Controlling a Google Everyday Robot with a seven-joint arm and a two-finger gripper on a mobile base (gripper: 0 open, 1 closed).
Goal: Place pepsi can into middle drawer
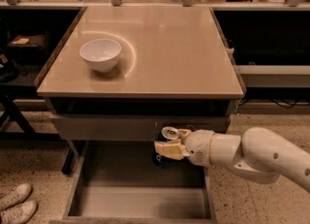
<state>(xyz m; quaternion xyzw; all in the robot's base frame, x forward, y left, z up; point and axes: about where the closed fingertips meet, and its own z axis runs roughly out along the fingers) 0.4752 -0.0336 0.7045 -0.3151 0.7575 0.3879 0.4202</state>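
Note:
The pepsi can [169, 133], dark blue with a silver top, is held over the back of the open middle drawer [140, 184], right of centre. My gripper [173, 143] reaches in from the right and is shut on the pepsi can, with one cream finger [167, 150] across its front. The drawer is pulled out below the table and shows a bare flat grey floor. Whether the can's base touches that floor I cannot tell.
A white bowl [100, 54] sits on the beige tabletop [169, 48] at the left. A shut grey drawer front [111, 127] runs just above the open drawer. White shoes [14, 203] lie on the floor at lower left. Dark shelving flanks the table.

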